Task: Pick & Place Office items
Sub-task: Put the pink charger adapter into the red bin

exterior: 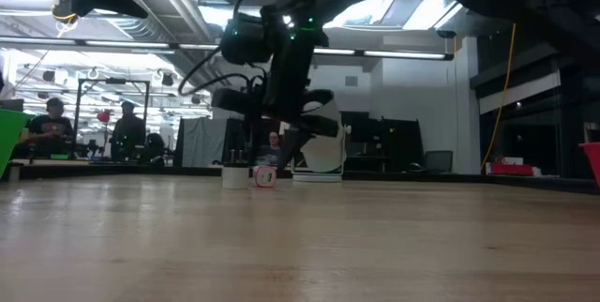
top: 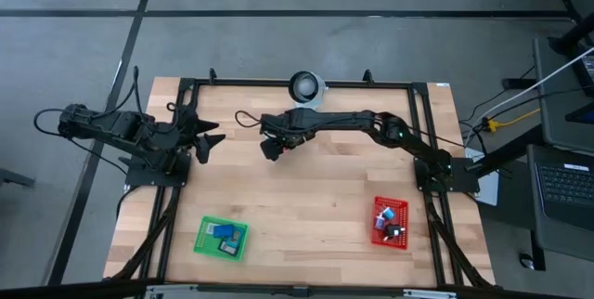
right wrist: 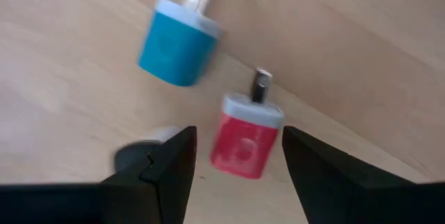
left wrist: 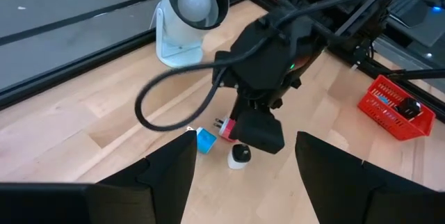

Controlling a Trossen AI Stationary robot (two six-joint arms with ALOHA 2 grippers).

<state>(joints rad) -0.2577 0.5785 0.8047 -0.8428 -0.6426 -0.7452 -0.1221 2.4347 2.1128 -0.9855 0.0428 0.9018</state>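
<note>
Three small office items lie together on the wooden table, near the middle toward the far side. They are a blue plug block [right wrist: 177, 46], a red plug block [right wrist: 245, 140] and a white piece with a black top [left wrist: 239, 156]. My right gripper [right wrist: 236, 175] hangs open just above them, pointing steeply down. Its fingers stand on either side of the red block without touching it. In the high view the items are hidden under this gripper [top: 272, 149]. My left gripper [left wrist: 243, 182] waits open at the table's left, raised and facing the items.
A white ring-shaped lamp-like object [top: 306, 85] stands at the far edge behind the items. A green basket [top: 221, 238] sits near-left and a red basket [top: 390, 221] near-right, both holding small items. People sit in the room beyond the table [exterior: 52, 124].
</note>
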